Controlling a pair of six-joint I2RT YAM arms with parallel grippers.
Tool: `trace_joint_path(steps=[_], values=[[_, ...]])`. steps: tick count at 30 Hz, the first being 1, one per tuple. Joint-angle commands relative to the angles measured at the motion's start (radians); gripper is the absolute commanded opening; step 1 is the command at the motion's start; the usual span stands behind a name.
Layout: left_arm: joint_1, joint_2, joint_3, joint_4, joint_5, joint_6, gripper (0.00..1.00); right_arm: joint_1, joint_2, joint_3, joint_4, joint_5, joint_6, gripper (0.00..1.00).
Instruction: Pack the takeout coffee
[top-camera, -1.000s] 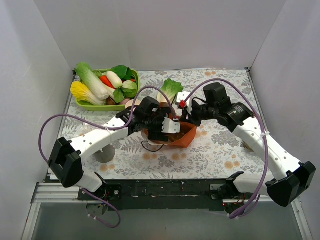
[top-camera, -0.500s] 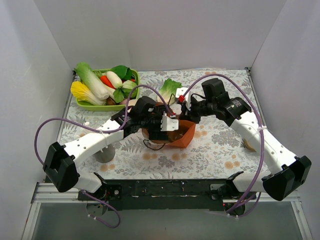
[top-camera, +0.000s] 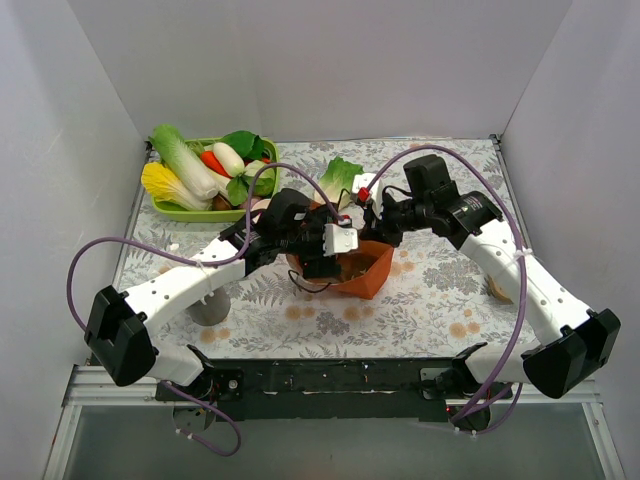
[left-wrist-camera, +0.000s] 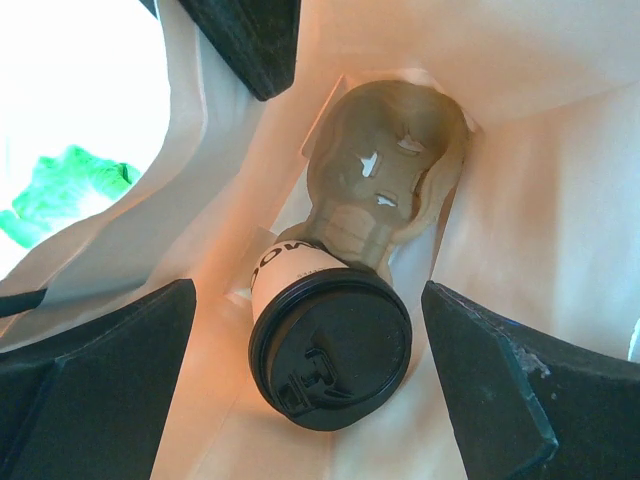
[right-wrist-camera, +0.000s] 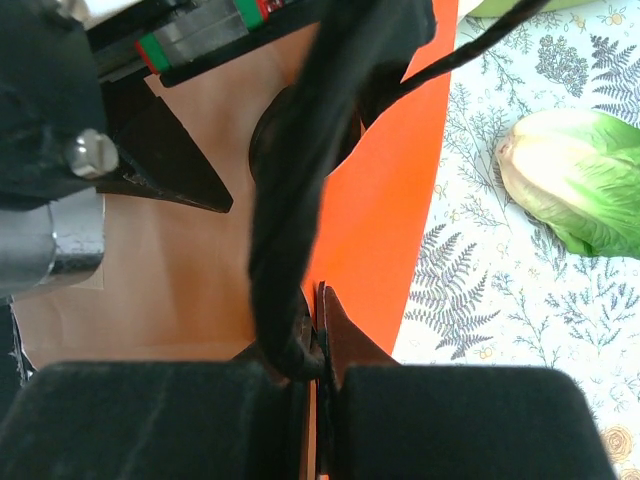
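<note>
The takeout coffee (left-wrist-camera: 330, 350), a small white paper cup with a black round plastic lid, shows clearly only on my left wrist camera. From overhead it is hidden, because my left hand (top-camera: 322, 258) sits in the mouth of the orange paper bag (top-camera: 370, 272) and covers what is inside. The cup lies tilted at the bottom of the bag, lid towards the lens, its base against a crumpled olive-brown moulded shape (left-wrist-camera: 390, 185) that I cannot identify. The left hand's fingers (left-wrist-camera: 100, 390) stand wide apart either side of the cup, touching nothing. My right hand (right-wrist-camera: 318, 325) is closed tight, pinching the bag's upper edge; the left arm blocks much of that view. A green plastic tray (top-camera: 185, 214) at the far left holds mixed vegetables, and a leafy green cabbage (top-camera: 342, 178) lies on the floral worktop (top-camera: 440, 290) just beyond the bag.
</note>
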Motion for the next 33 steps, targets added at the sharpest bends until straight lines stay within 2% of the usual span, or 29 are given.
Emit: trace_joint_path(steps=[1, 7, 11, 18, 22, 33], values=[[0.004, -0.048, 0.035, 0.011, 0.013, -0.037, 0.98, -0.015, 0.014, 0.036, -0.056, -0.001, 0.018, 0.01], [0.018, -0.037, 0.138, -0.145, 0.081, -0.013, 0.98, -0.02, 0.003, 0.015, -0.058, -0.01, 0.002, 0.01], [0.018, -0.057, 0.12, -0.162, 0.033, 0.044, 0.96, -0.018, 0.0, 0.019, -0.064, -0.007, -0.037, 0.01], [0.018, -0.071, 0.097, -0.247, 0.008, 0.263, 0.78, -0.017, -0.002, 0.042, -0.079, -0.008, -0.099, 0.01], [0.018, -0.069, 0.068, -0.239, -0.009, 0.324, 0.74, -0.011, -0.003, 0.041, -0.073, -0.019, -0.106, 0.01], [0.018, -0.016, 0.022, -0.115, -0.05, 0.349, 0.63, 0.016, -0.023, 0.019, -0.067, -0.039, -0.129, 0.01]])
